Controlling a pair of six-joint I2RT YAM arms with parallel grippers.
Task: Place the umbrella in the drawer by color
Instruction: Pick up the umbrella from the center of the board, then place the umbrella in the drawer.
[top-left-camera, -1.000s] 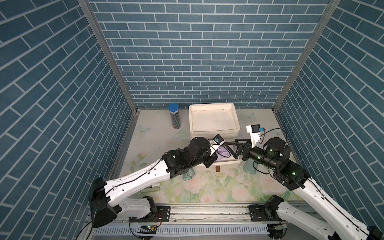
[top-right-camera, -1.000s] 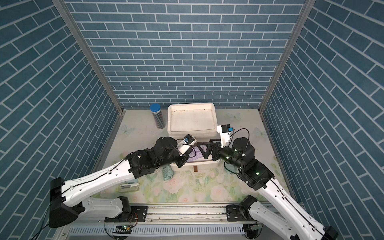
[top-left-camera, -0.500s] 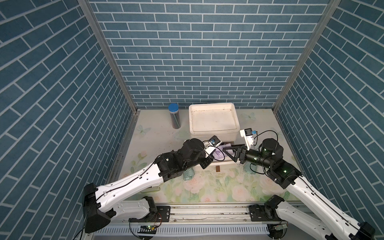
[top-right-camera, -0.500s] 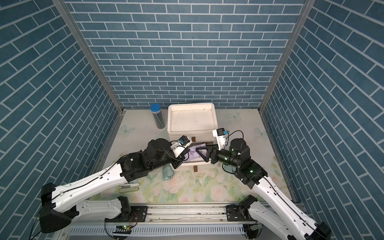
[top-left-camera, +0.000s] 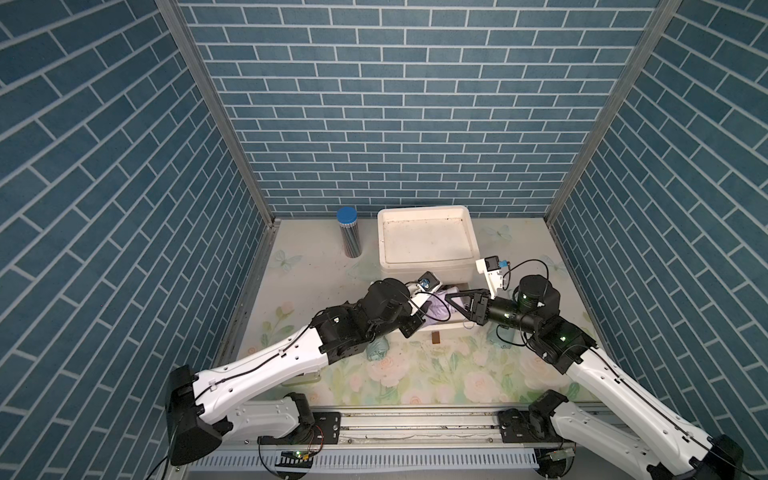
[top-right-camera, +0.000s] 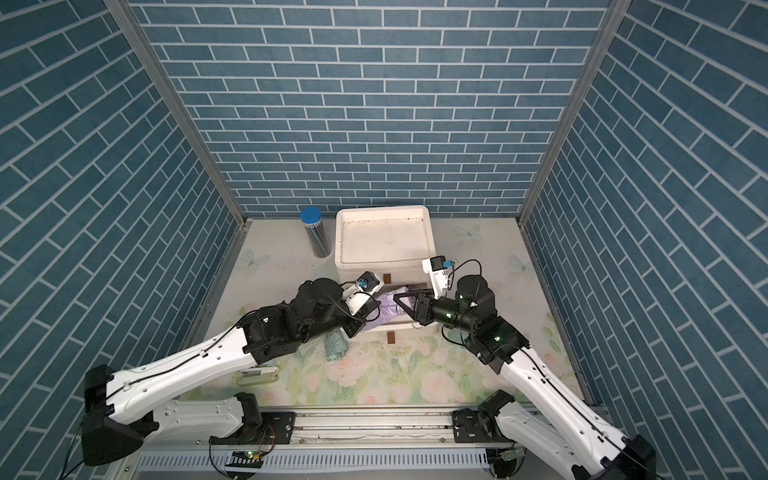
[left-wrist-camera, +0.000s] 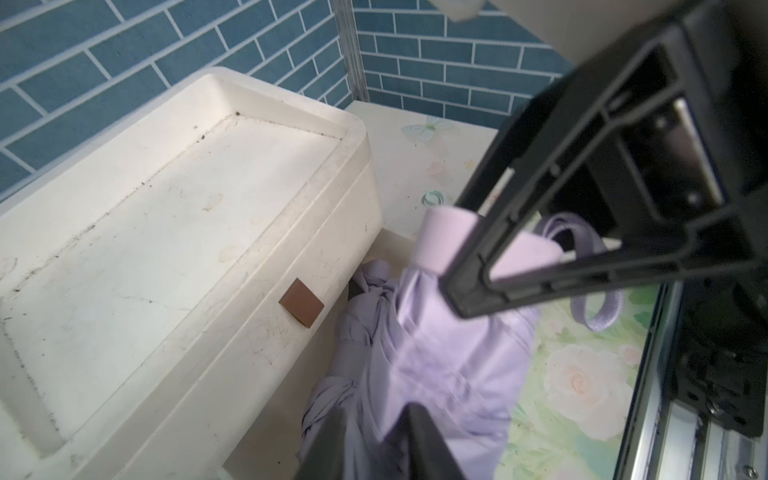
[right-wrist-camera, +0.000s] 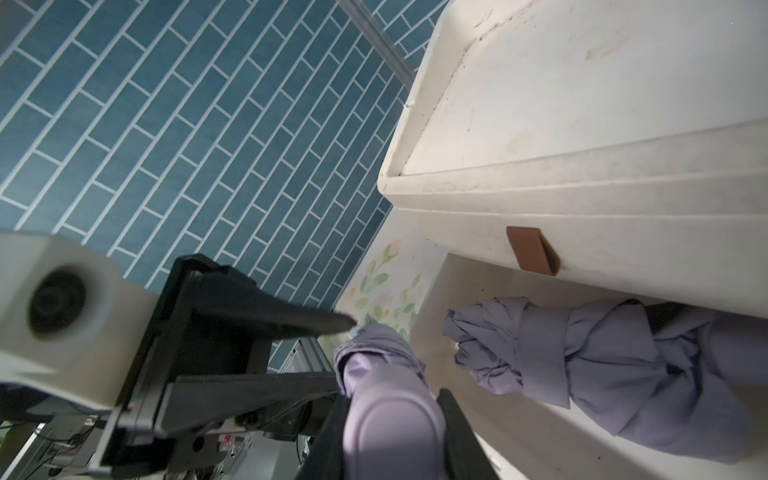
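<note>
— Over the pulled-out drawer (right-wrist-camera: 511, 432), what has changed in the last second?

— The lilac umbrella (left-wrist-camera: 449, 353) has changed owners. A second ago the left gripper (right-wrist-camera: 347, 354) was pinched tight on its canopy while the right gripper (right-wrist-camera: 392, 434) stood wide. Now the right one's jaws press both sides of the handle (left-wrist-camera: 442, 237). The left's have come apart and sit loosely astride the canopy tip.

— So where is the umbrella itself?

— Off the table, slanting above the open drawer, not yet inside.

— Is it the right drawer?

— I'd say so. A stowed umbrella (right-wrist-camera: 615, 365) of the same lilac lies along the drawer floor, partly tucked under the white cabinet (right-wrist-camera: 582, 124).

— What's next, then?

— Likely the left arm backs away so its fingers don't snag the cloth, then the right lowers the umbrella and lets go. A pale green umbrella (top-left-camera: 376, 349) lies unsorted on the floral mat beside the left arm. The upper drawer, with its brown tab (left-wrist-camera: 301, 306), looks closed.
</note>
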